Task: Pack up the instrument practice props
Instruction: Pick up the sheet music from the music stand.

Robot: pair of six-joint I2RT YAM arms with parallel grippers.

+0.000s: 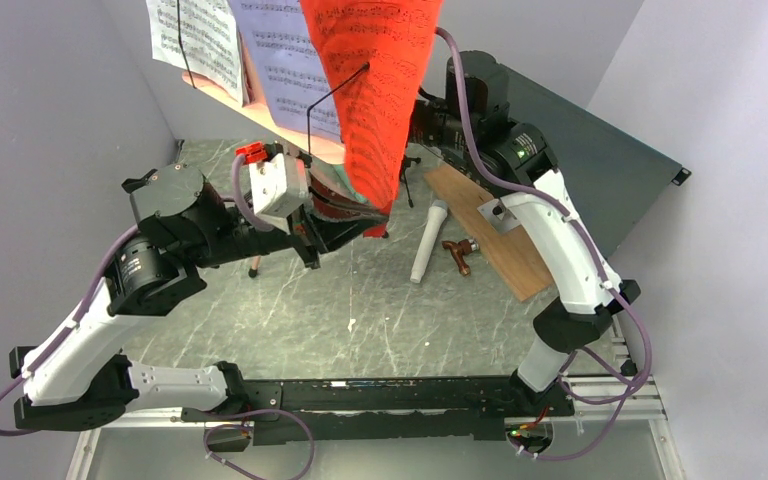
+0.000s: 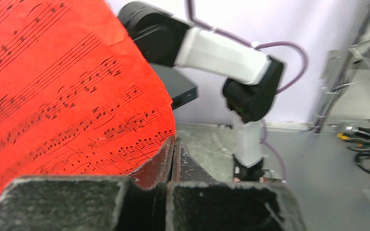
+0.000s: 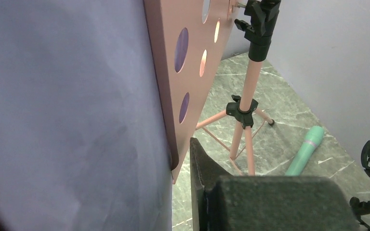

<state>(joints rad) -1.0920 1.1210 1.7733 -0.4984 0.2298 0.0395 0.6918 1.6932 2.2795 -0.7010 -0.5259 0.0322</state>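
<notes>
Left claw [image 2: 172, 161] is pinched shut on the red sheet-music page [image 2: 67, 96], so peel it off slowly. Right claw [image 3: 185, 159] by the lavender page [image 3: 53, 120]: can't tell its grip.

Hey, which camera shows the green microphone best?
The right wrist view: the green microphone lies in plain sight on the table, to the right of the legs of the pink stand. The top view does not clearly show it; the left wrist view, mostly red sheet, shows none of it.
</notes>
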